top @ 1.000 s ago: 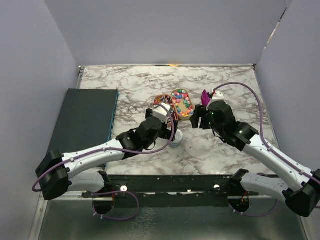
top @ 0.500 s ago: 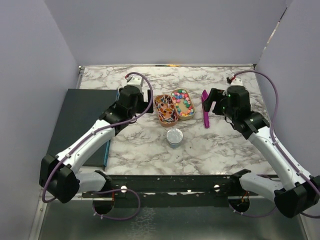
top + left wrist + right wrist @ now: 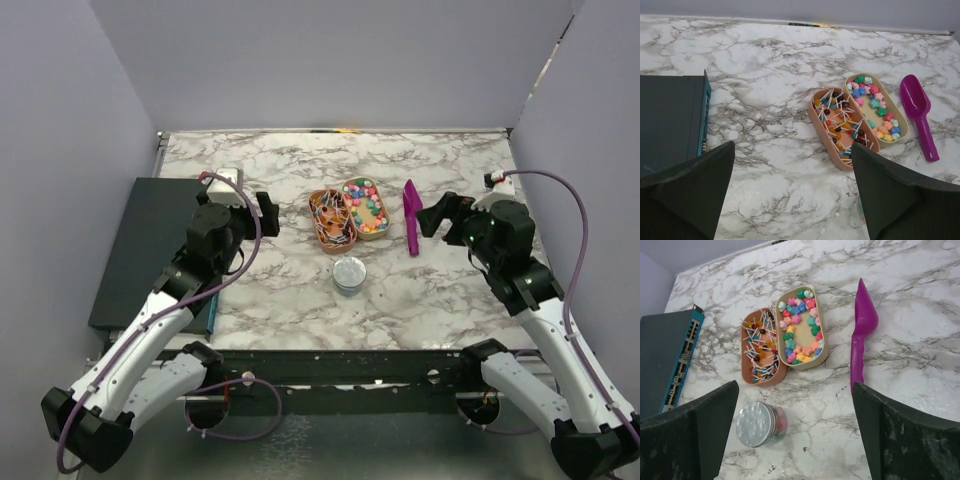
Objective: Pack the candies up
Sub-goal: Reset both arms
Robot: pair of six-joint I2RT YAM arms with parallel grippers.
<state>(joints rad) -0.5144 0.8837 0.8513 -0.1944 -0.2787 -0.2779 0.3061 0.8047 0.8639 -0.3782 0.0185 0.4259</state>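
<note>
The candies [image 3: 366, 205] are small bright sweets in a beige oval tray [image 3: 379, 233] at mid table. They also show in the left wrist view [image 3: 874, 101] and the right wrist view [image 3: 800, 326]. A purple scoop [image 3: 411, 216] lies flat to the right of the tray, seen also in the wrist views [image 3: 918, 110] [image 3: 860, 335]. A small jar with a silver lid [image 3: 349, 272] stands in front of the trays, with coloured sweets inside [image 3: 779, 423]. My left gripper [image 3: 262, 215] [image 3: 790, 200] is open and empty, left of the trays. My right gripper [image 3: 440, 215] [image 3: 795, 440] is open and empty, right of the scoop.
A pink oval tray of lollipops [image 3: 332, 221] [image 3: 842, 128] [image 3: 761, 353] touches the candy tray on its left. A dark flat box with a teal edge [image 3: 160, 250] [image 3: 670, 125] [image 3: 662, 357] lies along the table's left side. Grey walls stand close on three sides.
Both arms have drawn back from the middle, the left one leftward and the right one rightward. The lidded jar and the scoop stay on the table, held by neither.
</note>
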